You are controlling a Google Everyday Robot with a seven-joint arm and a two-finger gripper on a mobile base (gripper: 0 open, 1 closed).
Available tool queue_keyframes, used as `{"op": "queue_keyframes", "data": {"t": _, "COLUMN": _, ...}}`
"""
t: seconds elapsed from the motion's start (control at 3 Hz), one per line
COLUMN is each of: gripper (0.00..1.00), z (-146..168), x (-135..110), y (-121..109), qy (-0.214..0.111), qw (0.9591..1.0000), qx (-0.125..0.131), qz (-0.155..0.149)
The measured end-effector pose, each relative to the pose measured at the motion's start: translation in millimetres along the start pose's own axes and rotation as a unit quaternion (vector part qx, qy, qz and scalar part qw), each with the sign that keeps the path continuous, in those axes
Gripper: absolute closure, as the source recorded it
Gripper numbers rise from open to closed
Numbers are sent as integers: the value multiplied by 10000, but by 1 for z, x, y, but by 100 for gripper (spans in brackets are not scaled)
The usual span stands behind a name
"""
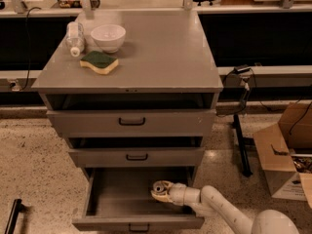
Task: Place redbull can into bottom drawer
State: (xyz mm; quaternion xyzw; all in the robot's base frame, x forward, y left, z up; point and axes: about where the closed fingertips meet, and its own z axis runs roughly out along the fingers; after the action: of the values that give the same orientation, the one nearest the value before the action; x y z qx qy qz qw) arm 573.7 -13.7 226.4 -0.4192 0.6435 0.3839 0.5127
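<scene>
The bottom drawer [112, 199] of the grey cabinet stands pulled out, with a small dark handle on its front. My gripper [160, 191] reaches in from the right and sits low inside the drawer, at its right middle. The redbull can [158, 185] shows only as a small round silver top between the cream fingers, and the gripper is partly open and opening. The rest of the can is hidden by the gripper.
The two upper drawers [131, 122] are partly open. A white bowl [108, 36], a clear plastic bottle [74, 38] and a green-and-yellow sponge [99, 62] sit at the back left of the cabinet top. A cardboard box [287, 150] and a black stand [241, 140] are on the floor to the right.
</scene>
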Motion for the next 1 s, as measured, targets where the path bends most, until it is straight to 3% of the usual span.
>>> {"op": "queue_keyframes", "data": {"t": 0.67, "gripper": 13, "z": 2, "x": 8, "y": 2, "qy": -23, "qw": 10000, "qx": -2, "qz": -12}}
{"op": "queue_keyframes", "data": {"t": 1.0, "gripper": 0, "z": 4, "x": 8, "y": 3, "qy": -29, "qw": 10000, "qx": -16, "qz": -8}}
